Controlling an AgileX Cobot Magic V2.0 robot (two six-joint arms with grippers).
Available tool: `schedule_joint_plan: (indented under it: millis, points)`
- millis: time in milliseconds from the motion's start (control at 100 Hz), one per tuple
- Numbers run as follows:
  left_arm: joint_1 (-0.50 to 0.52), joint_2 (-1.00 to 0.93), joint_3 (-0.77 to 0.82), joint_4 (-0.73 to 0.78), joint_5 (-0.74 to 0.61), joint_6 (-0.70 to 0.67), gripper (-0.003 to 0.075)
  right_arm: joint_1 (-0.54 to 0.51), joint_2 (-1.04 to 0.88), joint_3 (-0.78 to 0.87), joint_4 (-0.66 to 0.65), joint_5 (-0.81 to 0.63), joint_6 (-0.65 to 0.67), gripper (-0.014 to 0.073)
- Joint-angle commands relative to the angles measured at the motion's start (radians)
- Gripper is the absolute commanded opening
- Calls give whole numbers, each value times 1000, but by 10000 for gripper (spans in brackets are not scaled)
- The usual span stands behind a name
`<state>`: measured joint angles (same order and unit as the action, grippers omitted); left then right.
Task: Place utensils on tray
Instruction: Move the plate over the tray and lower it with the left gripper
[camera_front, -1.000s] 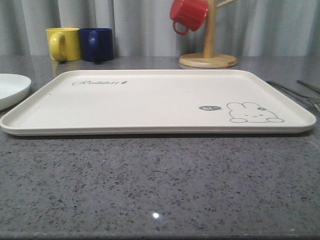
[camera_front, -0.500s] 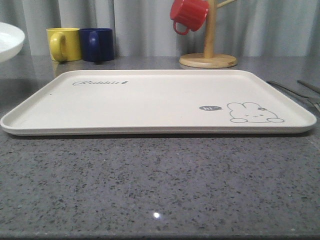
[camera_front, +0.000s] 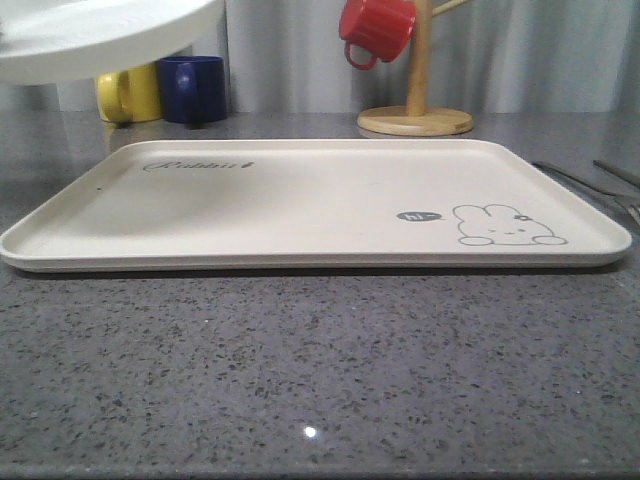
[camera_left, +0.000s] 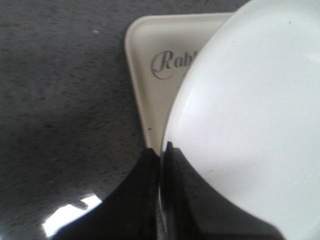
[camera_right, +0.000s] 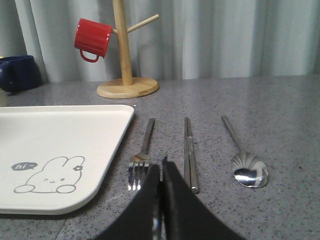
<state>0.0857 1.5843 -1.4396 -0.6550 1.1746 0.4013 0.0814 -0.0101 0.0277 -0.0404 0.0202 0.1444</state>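
The cream tray (camera_front: 300, 200) lies in the middle of the grey table. In the right wrist view three utensils lie side by side on the table beside the tray (camera_right: 60, 135): a fork (camera_right: 142, 155) nearest it, then a straight bar piece (camera_right: 188, 150), then a spoon (camera_right: 247, 167). My right gripper (camera_right: 161, 167) is shut and holds nothing, low over the table between the fork's tines and the bar's end. My left gripper (camera_left: 161, 150) is shut on the rim of a round white plate (camera_left: 250, 115). The plate (camera_front: 100, 35) hangs above the tray's far left corner (camera_left: 145, 60).
A wooden mug tree (camera_front: 415, 100) with a red mug (camera_front: 377, 30) stands behind the tray. A yellow mug (camera_front: 128, 95) and a dark blue mug (camera_front: 195, 88) sit at the back left, partly behind the raised plate. Utensil handles (camera_front: 580, 182) show at the right edge.
The white plate has risen from the table at the left and moved up and right, over the tray's far left corner. The tray and utensils have not moved.
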Motion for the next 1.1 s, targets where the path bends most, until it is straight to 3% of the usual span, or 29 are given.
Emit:
schedule_joint_plan:
  millis: [0,330,910,980,1090]
  points:
    - [-70,-4,-35,-54,-45,-7,-19,-5,-18,0,1,-82,-8,-69]
    - [-197,128,-35,-46,-100,-32,-19,-5,-18,0,1,-82,-8,-69]
    - [-209,211,-35,17,-121,-54,-17,-5,-18,0,1,-82,-8,-69]
    - [-209,211,-35,17,-121,-54,6,-5,-18,0,1,-82,-8,-69]
    - [-209,211,-35,17,-121,-54,111,-5,-18,0,1,-82,-8,-69]
